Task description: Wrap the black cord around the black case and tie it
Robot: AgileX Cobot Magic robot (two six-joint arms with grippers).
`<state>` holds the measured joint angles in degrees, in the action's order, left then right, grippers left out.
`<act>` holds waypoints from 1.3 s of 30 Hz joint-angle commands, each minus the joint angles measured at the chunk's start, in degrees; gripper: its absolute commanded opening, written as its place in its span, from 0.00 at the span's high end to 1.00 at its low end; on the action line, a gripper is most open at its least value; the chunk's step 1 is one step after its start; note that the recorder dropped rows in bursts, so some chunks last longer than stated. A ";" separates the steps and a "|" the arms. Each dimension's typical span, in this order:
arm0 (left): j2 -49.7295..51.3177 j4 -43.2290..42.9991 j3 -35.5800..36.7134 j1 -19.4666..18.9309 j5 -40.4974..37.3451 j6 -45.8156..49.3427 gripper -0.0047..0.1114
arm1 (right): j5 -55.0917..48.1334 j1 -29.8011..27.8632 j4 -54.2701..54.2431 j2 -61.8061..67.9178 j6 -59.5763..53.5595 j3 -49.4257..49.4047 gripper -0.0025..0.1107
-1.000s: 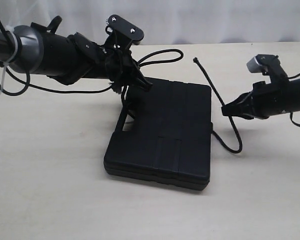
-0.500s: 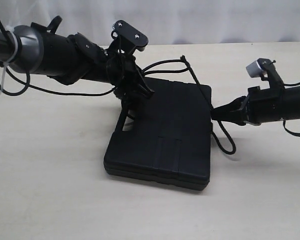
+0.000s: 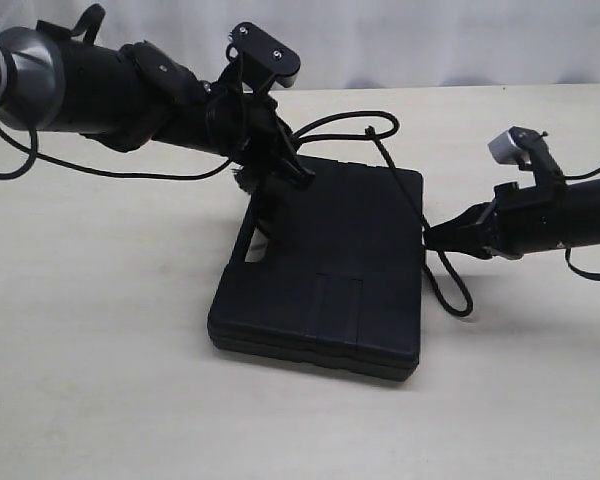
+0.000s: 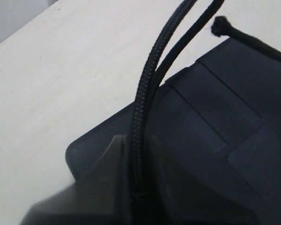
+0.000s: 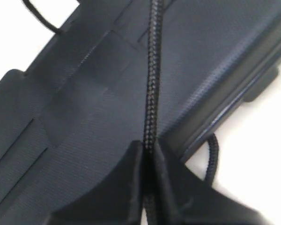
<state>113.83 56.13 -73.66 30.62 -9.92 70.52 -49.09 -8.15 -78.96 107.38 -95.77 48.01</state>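
Observation:
The flat black case [image 3: 330, 270] lies in the middle of the table, its handle cutout toward the left. My left gripper [image 3: 298, 172] hovers over the case's far left corner, shut on the black cord [image 4: 145, 89]. From there the cord loops out behind the case [image 3: 365, 118]. A strand crosses the case's far right corner, knotted tip [image 3: 369, 133] up, down to my right gripper [image 3: 430, 236]. That gripper is shut on the cord [image 5: 152, 84] at the case's right edge [image 5: 225, 112]. Slack cord hangs in a loop [image 3: 460, 300] beside the case. The knotted tip [image 4: 219, 26] also shows in the left wrist view.
The pale wooden table [image 3: 100, 350] spreads around the case, with a white curtain [image 3: 430, 40] behind it. Thin smooth arm cables [image 3: 130, 172] hang under the left arm.
The right gripper has carried its strand leftward to the case's right edge, so the knotted tip now stands over the case's far corner. The left gripper shifted slightly right and up; the rear loop widened.

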 commanded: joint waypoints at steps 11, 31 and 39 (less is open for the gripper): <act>-0.27 1.60 -0.27 1.43 -3.09 10.33 0.96 | 1.03 -0.26 -2.57 0.03 2.41 -0.37 0.94; -0.27 -7.60 -0.27 7.37 -15.94 24.30 0.96 | -7.86 -0.26 -12.68 0.03 -7.17 -0.37 0.94; -0.27 -6.43 -0.27 7.37 -16.14 23.20 0.96 | -7.49 -0.26 -12.55 0.18 -10.29 -0.37 0.93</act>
<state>113.83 48.42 -73.66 37.91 -26.88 94.65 -55.82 -8.15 -91.28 107.47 -104.02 48.01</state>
